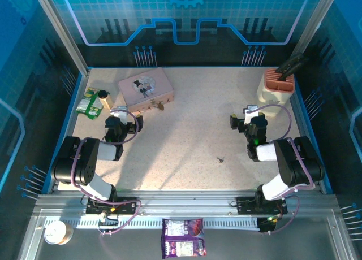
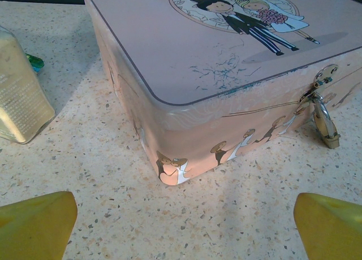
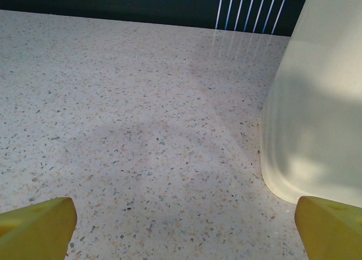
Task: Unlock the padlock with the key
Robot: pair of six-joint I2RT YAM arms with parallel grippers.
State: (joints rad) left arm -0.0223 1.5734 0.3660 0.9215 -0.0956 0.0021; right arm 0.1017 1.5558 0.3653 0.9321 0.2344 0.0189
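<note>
The key [image 1: 220, 158] lies flat on the worktop [image 1: 186, 135], nearest to me, between my two arms and closer to the right one. It is well apart from both sets of jaws. Farther in, my right jaws stand spread and empty, facing a cream container [image 3: 317, 130]. My left jaws, likewise spread and empty, face the near corner of the pink tin [image 2: 226, 73]. The padlock [image 2: 325, 121] hangs from the hasp on the tin's near wall, far left of the key. I judge the key light, stiff and thin, so pinch its head and leave the blade free. The padlock will probably swing, so steady its brass body.
</note>
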